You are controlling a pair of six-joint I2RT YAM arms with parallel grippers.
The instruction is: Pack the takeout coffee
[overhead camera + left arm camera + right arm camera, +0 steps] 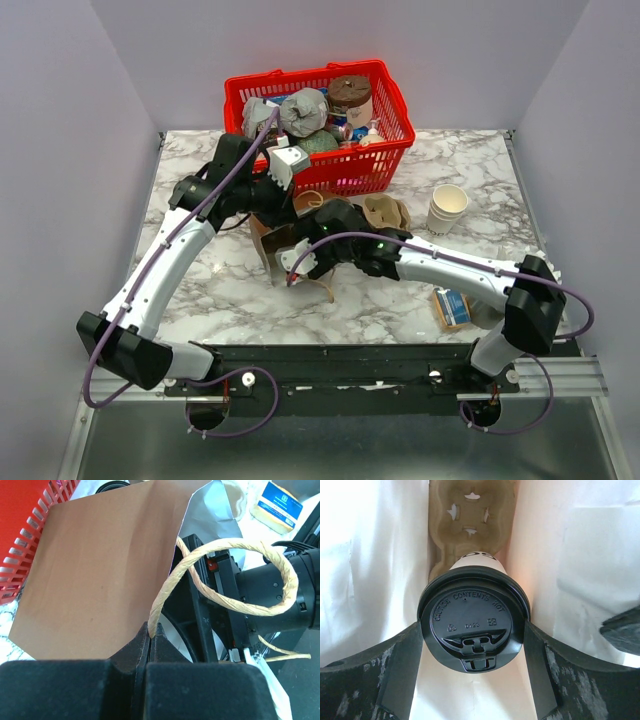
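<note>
My right gripper [472, 647] clasps the coffee [470, 622] inside the bag [100, 570], at the carrier [470, 510]. My left gripper [151, 639] pinches the handle [240, 605]. Next, I judge: seat it upright, then let go.

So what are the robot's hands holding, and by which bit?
Left gripper pinches the bag by its paper handle, near the handle's end. Right gripper holds the coffee by its sides, at the top, inside the bag.
</note>
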